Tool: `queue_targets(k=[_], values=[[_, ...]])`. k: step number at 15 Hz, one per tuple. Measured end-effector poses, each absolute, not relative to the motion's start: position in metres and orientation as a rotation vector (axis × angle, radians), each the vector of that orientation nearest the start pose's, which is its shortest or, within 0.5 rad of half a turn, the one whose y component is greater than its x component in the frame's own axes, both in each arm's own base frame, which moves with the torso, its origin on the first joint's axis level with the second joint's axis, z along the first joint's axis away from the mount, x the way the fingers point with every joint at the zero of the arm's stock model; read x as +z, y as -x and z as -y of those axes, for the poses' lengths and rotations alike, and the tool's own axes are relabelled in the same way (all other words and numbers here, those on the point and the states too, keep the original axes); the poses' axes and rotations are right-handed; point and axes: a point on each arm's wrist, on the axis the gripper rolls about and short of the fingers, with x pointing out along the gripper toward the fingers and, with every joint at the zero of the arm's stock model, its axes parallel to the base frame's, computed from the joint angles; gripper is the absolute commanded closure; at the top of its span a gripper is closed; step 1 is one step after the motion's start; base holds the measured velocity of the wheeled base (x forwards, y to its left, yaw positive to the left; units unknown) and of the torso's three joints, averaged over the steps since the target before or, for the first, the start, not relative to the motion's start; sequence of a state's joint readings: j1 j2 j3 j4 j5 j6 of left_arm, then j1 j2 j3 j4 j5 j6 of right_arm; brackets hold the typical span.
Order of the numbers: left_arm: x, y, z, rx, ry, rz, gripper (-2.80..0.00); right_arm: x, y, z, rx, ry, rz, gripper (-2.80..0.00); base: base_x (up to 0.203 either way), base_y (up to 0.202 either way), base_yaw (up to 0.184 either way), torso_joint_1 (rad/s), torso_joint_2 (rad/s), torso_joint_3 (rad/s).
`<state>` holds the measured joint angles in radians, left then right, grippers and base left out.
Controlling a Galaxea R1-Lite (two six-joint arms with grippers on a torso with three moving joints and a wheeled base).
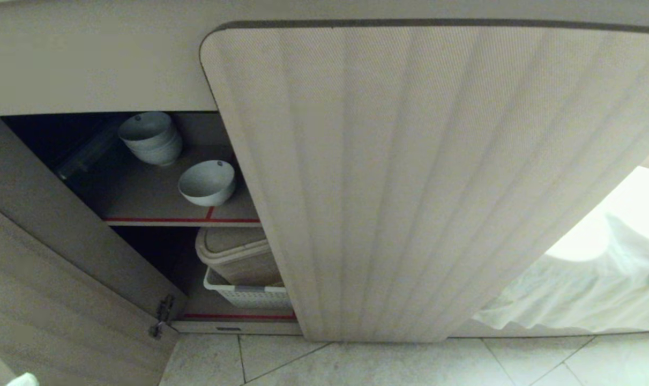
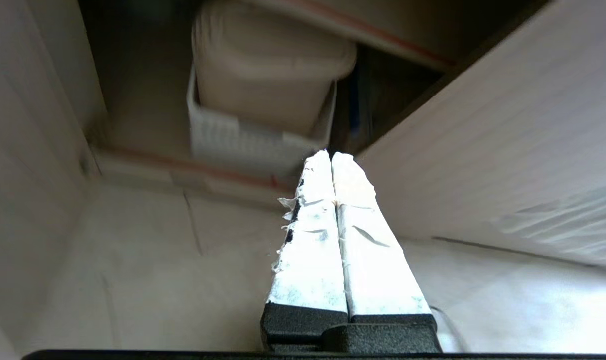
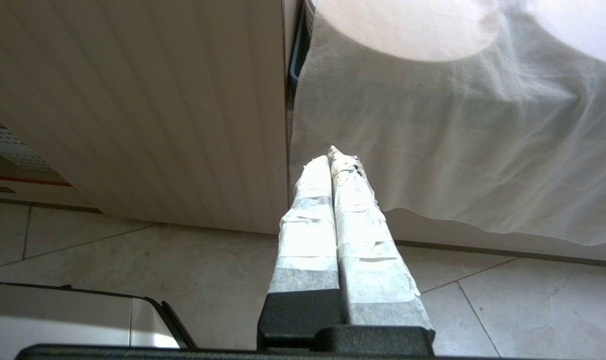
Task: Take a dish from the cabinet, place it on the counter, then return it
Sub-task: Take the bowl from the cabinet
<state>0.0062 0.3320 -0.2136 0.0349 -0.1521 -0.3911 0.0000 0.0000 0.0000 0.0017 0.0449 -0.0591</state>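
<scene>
Dish [image 1: 207, 183], marked near the rim, on cabinet [image 1: 410, 177] shelf.

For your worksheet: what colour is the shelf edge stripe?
Red stripe, clearest in the head view.

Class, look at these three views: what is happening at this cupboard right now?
Nothing is held yet. The cabinet stands with its left door open, and the dish sits alone on the upper shelf, in front of a stack of bowls. Below it a lidded bin rests in a white basket. The left gripper, shut and empty, points toward the lower shelf. The right gripper, also shut, hangs near a white cloth.
</scene>
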Motion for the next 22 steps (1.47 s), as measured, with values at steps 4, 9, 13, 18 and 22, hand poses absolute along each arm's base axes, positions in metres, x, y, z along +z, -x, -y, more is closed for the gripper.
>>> queue_targets(k=[4,9,13,18,22], values=[[0.134,-0.019,0.003,-0.057,0.541,-0.327,0.0,0.075,0.023,-0.001,0.046,0.059,0.0,0.0,0.0,0.0,0.0,0.0,0.0,0.0],[0.135,-0.048,0.003,-0.004,0.622,-0.463,0.0,0.075,0.023,-0.001,0.046,0.059,0.0,0.0,0.0,0.0,0.0,0.0,0.0,0.0],[0.14,-0.069,0.003,0.039,0.721,-0.522,0.0,0.075,0.023,-0.001,0.046,0.059,0.0,0.0,0.0,0.0,0.0,0.0,0.0,0.0],[0.142,-0.088,0.003,0.063,0.755,-0.596,0.0,0.075,0.023,-0.001,0.045,0.059,0.0,0.0,0.0,0.0,0.0,0.0,0.0,0.0],[0.14,-0.102,0.003,0.089,0.772,-0.649,0.0,0.075,0.023,-0.001,0.045,0.059,0.0,0.0,0.0,0.0,0.0,0.0,0.0,0.0]])
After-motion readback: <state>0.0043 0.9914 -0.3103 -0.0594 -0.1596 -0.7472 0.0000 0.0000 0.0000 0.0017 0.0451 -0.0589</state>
